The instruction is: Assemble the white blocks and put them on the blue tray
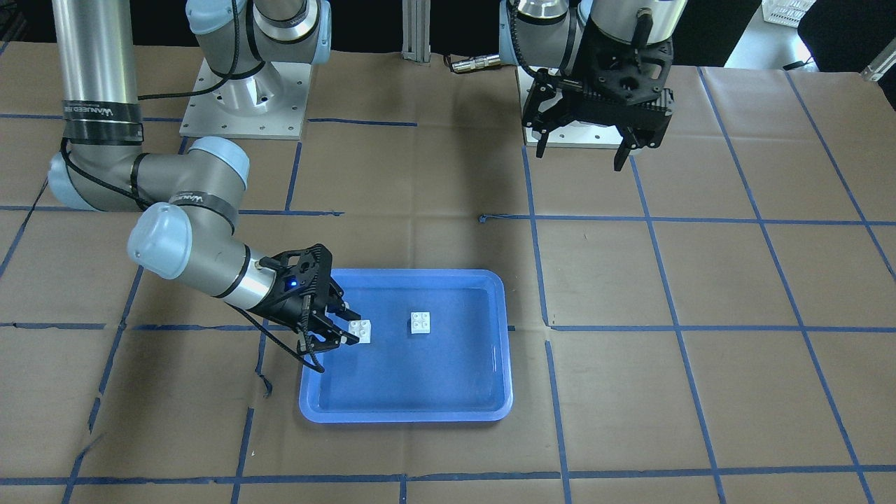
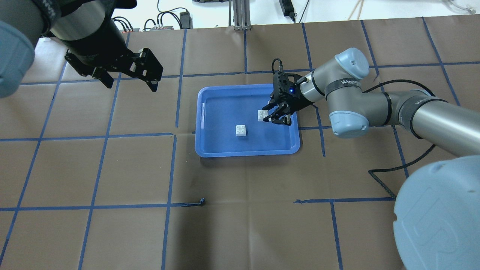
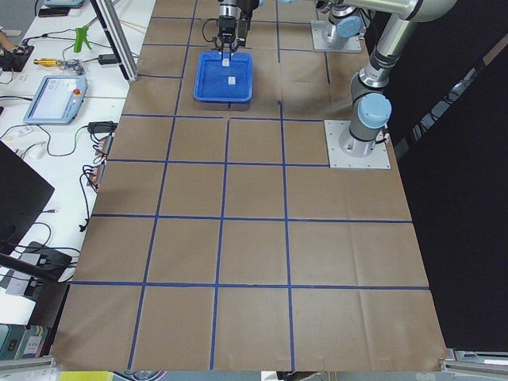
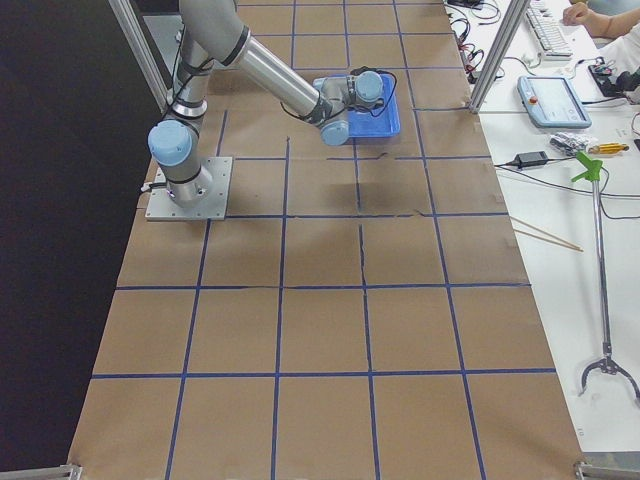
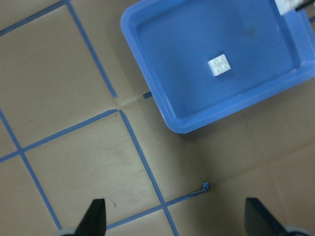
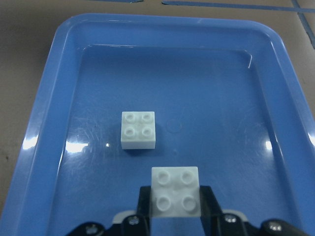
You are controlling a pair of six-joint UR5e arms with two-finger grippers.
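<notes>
The blue tray (image 1: 406, 415) lies in the middle of the table; it also shows in the overhead view (image 2: 247, 153) and the right wrist view (image 6: 49, 108). One white block (image 1: 421, 322) sits studs up on the tray floor (image 2: 241, 130) (image 6: 138, 129) (image 5: 219, 65). My right gripper (image 1: 343, 325) (image 2: 275, 114) is over the tray's edge on the robot's right side, shut on the second white block (image 1: 361, 330) (image 2: 262, 115) (image 6: 175, 191). That block is apart from the first. My left gripper (image 1: 584, 157) (image 2: 127, 80) is open and empty, high above the table away from the tray.
The table is covered in brown paper with a grid of blue tape lines. A loose end of blue tape (image 2: 202, 202) sticks up on the near side of the tray. The arm bases (image 1: 241, 98) stand at the robot's edge of the table.
</notes>
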